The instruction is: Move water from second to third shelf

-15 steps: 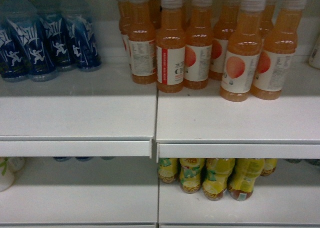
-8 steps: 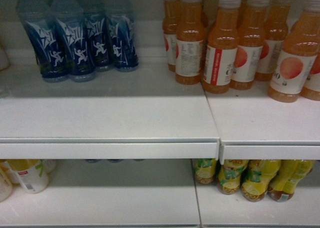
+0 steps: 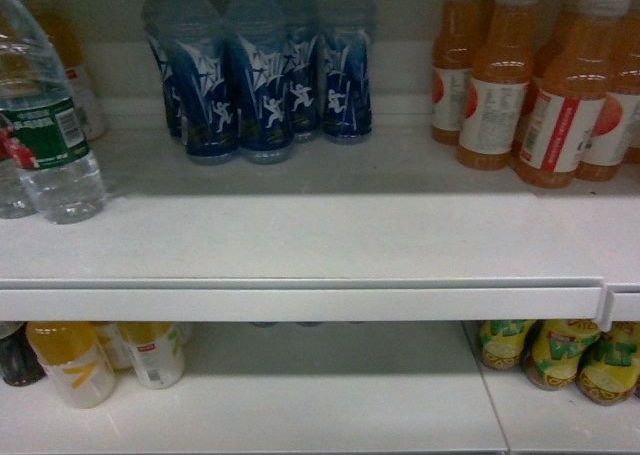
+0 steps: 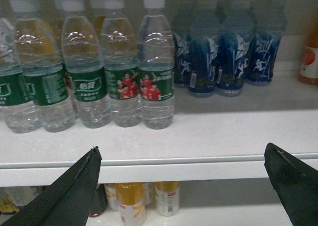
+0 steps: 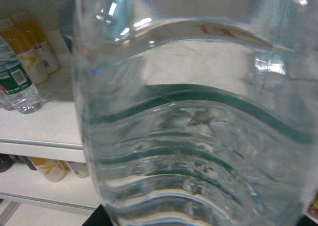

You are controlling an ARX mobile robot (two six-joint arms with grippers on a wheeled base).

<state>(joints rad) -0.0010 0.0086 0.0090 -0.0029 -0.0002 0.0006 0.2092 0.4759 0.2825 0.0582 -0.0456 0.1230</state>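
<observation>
Water bottle (image 3: 45, 125) stands upright on the white shelf (image 3: 300, 240).

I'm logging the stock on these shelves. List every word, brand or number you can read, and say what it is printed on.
No text can be read for certain.
Water bottles, green labels: white logo and barcode, too blurred.
Blue bottles: white stylised lettering and a running figure, unreadable.
Orange juice bottles: fine print and a red strip, too small.
Yellow bottles on the lower shelf: markings unreadable.

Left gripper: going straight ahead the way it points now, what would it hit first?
Probably the shelf edge or the bare shelf above it; the left gripper is open and centred right of the water. Depth is unclear.
</observation>
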